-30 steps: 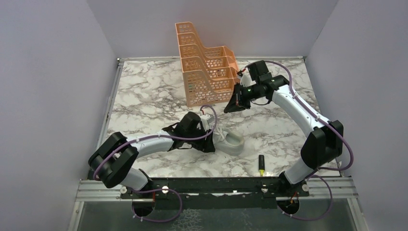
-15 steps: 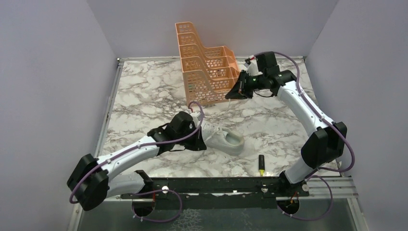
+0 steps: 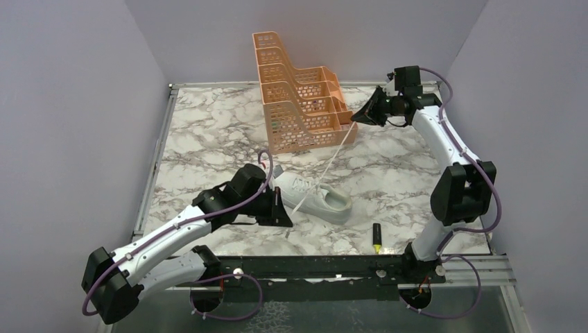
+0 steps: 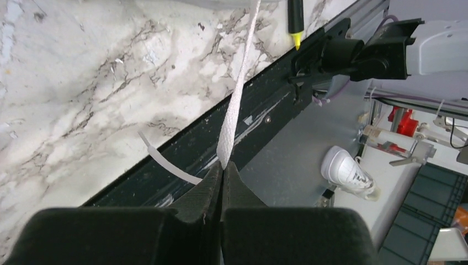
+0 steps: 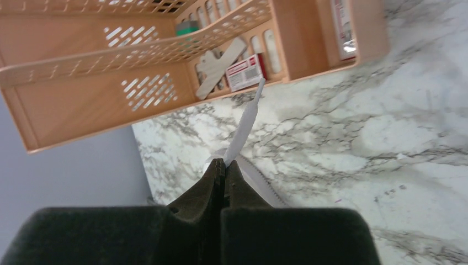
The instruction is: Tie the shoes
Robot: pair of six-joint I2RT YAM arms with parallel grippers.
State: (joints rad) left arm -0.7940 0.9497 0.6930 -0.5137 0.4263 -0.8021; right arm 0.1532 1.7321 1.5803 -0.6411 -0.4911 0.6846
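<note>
- Sneaker (image 3: pixel 317 198): all white, lying on the marble counter (image 3: pixel 208 139) near its front middle, heel to the right, toe toward the left pincer (image 3: pixel 283 220).
- Left pincer: just beside the toe end, well above the counter. Jaws clenched on the near lace (image 4: pixel 237 94), which runs taut from the fingertips toward the shoe. A short loose tail hangs out to one side.
- Right pincer (image 3: pixel 357 118): well apart from the shoe, at the right front corner of the orange rack (image 3: pixel 298 97). Jaws clenched on the far lace (image 3: pixel 336 149), which is drawn in a straight line from the eyelets up to the fingertips.
- Orange rack: stepped, perforated, standing at the back of the counter. Its lower tier holds a red-and-white box (image 5: pixel 245 72) and a pale flat piece (image 5: pixel 218 66). A green item (image 5: pixel 187 26) sits behind them; its kind cannot be told.
- Yellow-tipped marker (image 3: pixel 376 238): lying on the counter near the heel, apart from it.
- Obscured: the left arm hides part of the toe in the top view, and the lace crossing over the tongue is too small to make out.
</note>
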